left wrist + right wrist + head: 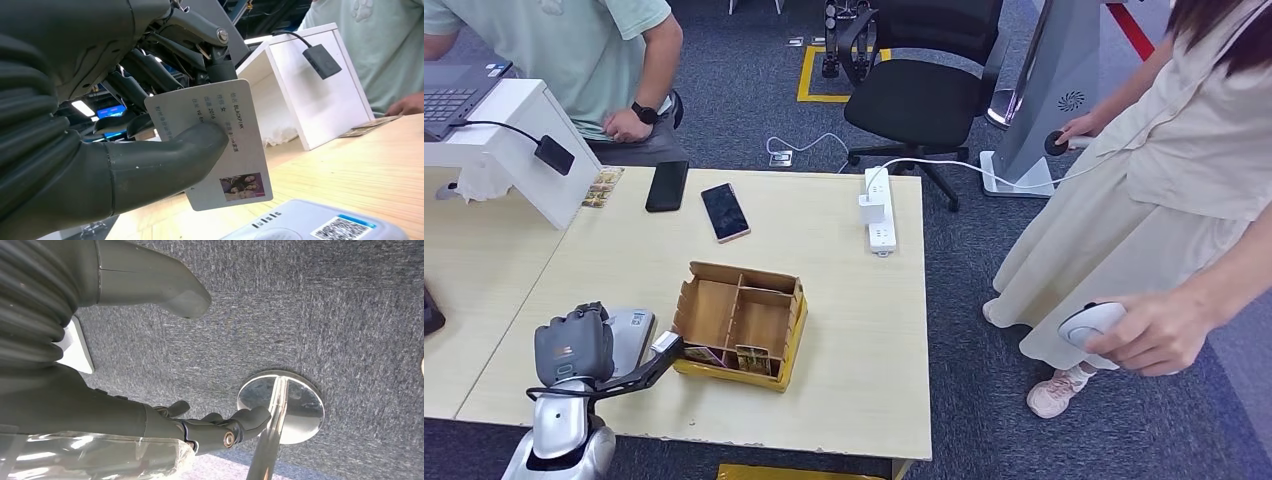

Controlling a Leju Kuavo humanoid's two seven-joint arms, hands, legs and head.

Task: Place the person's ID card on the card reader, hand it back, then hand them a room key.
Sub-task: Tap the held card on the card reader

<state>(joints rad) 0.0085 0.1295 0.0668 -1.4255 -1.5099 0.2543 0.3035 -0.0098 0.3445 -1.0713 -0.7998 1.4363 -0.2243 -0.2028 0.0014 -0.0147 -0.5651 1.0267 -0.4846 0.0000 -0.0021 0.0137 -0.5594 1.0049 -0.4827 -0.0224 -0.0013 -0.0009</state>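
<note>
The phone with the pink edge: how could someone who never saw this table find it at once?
Look at the pale wooden table, at its far side near the seated person. Two phones lie there side by side, beyond the open cardboard box. The phone with the pink edge is the one lying slanted, nearer the white power strip; its neighbour, the black phone, is all dark.

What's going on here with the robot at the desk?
The robot's left hand pinches an ID card just above the grey card reader on the table, not yet laid on it. Its right hand hangs over the carpet, holding nothing. A cardboard box with cards in it sits beside the reader. A person stands to the right; another sits behind the desk.
</note>
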